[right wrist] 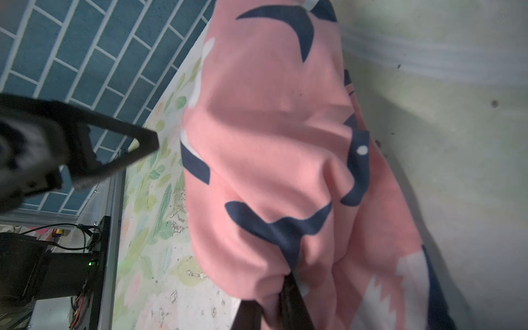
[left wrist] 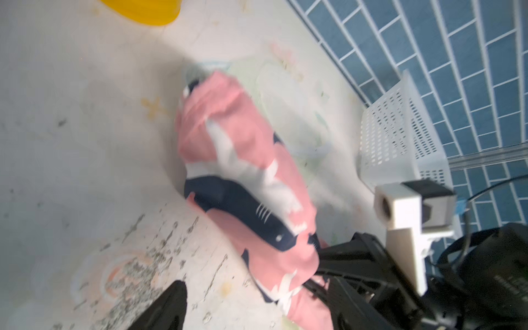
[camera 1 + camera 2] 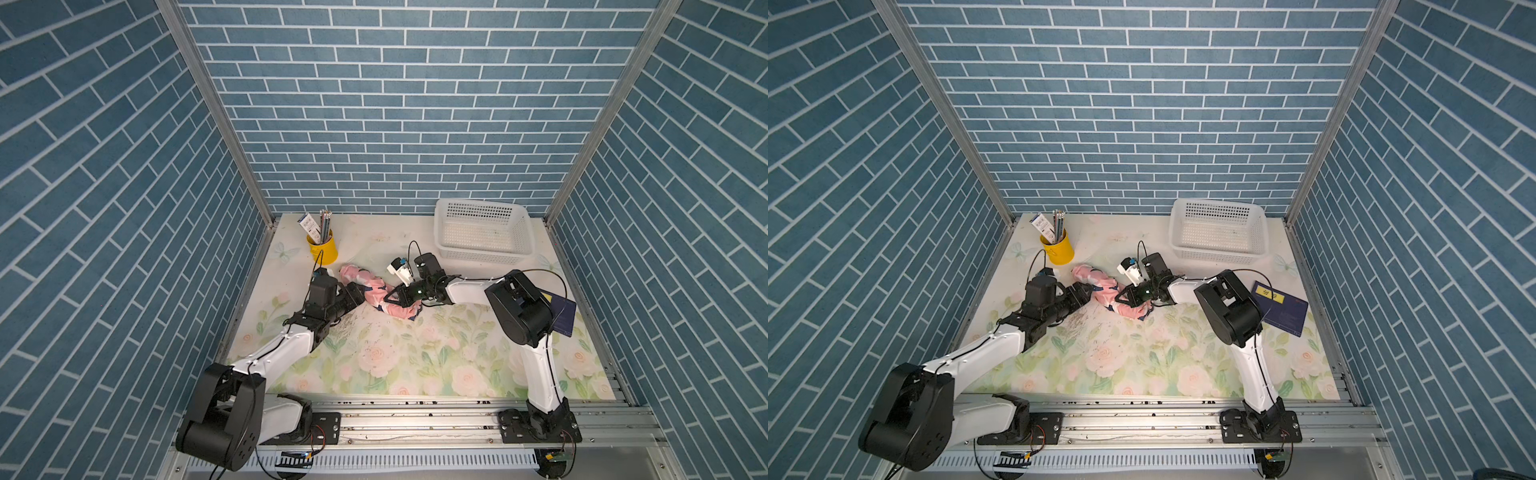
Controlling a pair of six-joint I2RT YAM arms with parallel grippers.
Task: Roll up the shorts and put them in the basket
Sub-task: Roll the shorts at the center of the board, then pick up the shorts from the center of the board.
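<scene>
Between both grippers the shorts (image 3: 353,277) are laid as a roll, one end pointed past the unclenched left gripper (image 3: 362,296), fabric pinched by the right gripper (image 3: 390,296).

Open mat (image 3: 395,357) before cup (image 3: 323,251), basket (image 3: 478,255)

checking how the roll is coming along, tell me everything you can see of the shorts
The shorts are soft pink fabric printed with navy-and-white sharks, bunched into a loose, crumpled roll that lies slantwise on the flowered table. The right claw is shut on a fold near one end. The open left claw sits beside the roll, gripping nothing.
</scene>
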